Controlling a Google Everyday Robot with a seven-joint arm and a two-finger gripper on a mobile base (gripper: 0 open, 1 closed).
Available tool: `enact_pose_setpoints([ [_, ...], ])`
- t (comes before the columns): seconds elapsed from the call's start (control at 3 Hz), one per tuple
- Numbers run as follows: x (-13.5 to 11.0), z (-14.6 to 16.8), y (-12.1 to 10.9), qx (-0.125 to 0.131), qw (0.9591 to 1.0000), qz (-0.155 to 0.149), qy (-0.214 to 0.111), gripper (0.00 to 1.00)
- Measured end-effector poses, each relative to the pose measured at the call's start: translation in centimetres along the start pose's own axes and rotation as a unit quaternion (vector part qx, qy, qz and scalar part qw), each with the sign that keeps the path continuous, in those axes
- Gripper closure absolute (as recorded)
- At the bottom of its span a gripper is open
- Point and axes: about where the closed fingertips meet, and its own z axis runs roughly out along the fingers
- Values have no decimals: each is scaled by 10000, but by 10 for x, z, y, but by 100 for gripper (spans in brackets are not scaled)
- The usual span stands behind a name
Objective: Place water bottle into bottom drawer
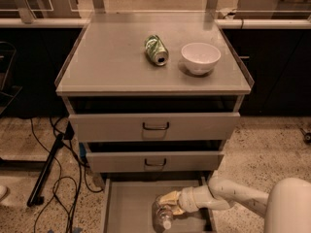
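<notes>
End effector (169, 204) in bottom drawer (127, 204); water bottle (162, 217) cap-forward

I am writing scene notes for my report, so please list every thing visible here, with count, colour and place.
cabinet top: one, grey, centre
soda can: one, green, lying on its side on the cabinet top
bowl: one, white, on the cabinet top, right of the can
top drawer: one, grey, dark loop handle
middle drawer: one, grey, dark loop handle
bottom drawer: one, grey, pulled out
water bottle: one, clear, white cap, inside the bottom drawer
pole: one, black, on the floor, left
cables: several, black, on the floor, left
arm: one, white, lower right
gripper: one, beige, at the bottle
</notes>
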Motion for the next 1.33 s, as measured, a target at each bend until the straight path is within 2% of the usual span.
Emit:
enact_pose_setpoints([
  [0.33,-3,6,1,190,9992,170,297,100],
  [0.67,-5,10,-1,325,9980,319,435,100],
  [1.0,-6,11,-3,253,9981,385,412,100],
  [1.33,-12,17,-9,-53,9978,597,299,100],
])
